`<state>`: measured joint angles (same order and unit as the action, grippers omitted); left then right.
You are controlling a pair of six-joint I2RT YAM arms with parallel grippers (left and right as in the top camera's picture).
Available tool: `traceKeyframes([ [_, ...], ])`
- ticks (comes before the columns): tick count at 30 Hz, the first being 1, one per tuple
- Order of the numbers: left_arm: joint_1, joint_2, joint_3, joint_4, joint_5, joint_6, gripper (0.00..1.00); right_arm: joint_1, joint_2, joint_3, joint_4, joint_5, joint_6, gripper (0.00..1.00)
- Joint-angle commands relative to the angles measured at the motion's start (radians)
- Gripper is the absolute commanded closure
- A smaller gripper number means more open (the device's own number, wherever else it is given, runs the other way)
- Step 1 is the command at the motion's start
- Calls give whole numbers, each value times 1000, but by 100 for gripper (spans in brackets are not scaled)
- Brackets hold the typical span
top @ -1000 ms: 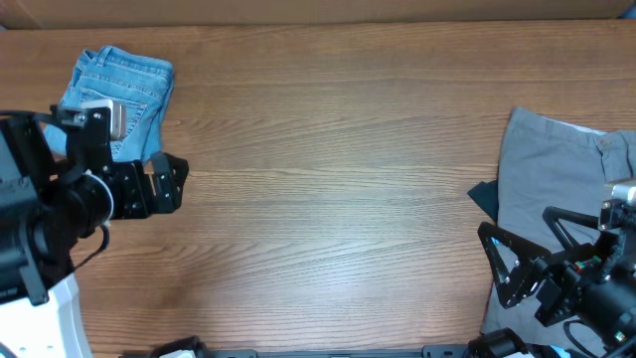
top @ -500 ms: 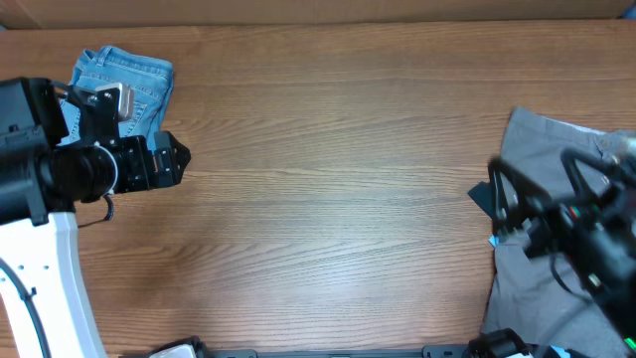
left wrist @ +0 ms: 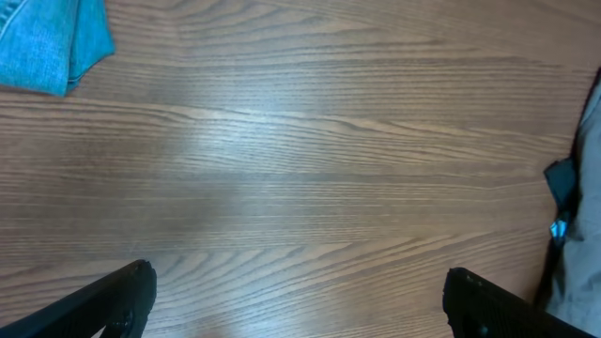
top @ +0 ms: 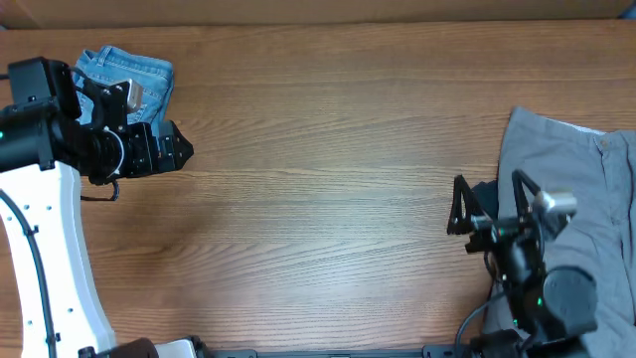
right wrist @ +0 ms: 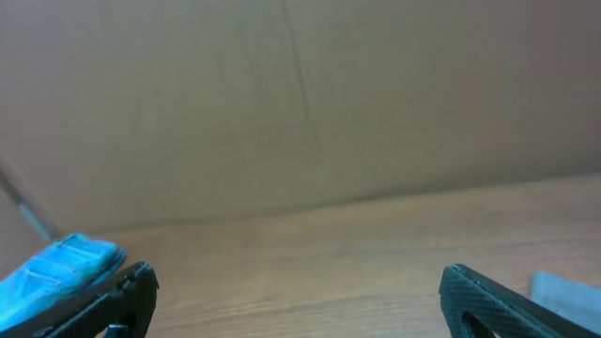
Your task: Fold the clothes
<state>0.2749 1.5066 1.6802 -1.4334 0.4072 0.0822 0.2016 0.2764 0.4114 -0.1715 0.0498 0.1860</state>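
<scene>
While neither garment had moved in the last second, both arms had. The left gripper (top: 177, 151) had slid toward the far edge, ending just beside the jeans (top: 124, 70). The right gripper (top: 488, 189) had swung up from the near right corner to the left edge of the grey trousers (top: 561, 149). Both sets of fingers stood fully apart and held nothing. The jeans sat as a compact bundle at the far left of the table (top: 328, 149), which I took as folded. The trousers lay spread flat at the right. I judged them to be the remaining work, with no grip begun.
</scene>
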Motion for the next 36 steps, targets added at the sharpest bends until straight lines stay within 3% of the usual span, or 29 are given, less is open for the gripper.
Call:
traceKeyframes([
  [1, -1, 29, 6, 1, 0, 15, 0, -10, -137, -177, 54, -4, -2, 0],
  [4, -1, 40, 6, 1, 0, 16, 0, -10, -259, -307, 126, -13, 0, 0],
  [8, -1, 42, 6, 1, 0, 16, 0, -12, -274, -404, 212, -78, 0, 0],
  [18, -1, 42, 6, 1, 0, 16, 0, -12, -273, -404, 86, -80, 0, 0],
  [36, 0, 39, 6, 5, -36, 16, 0, -12, -270, -403, 90, -78, 0, 0],
])
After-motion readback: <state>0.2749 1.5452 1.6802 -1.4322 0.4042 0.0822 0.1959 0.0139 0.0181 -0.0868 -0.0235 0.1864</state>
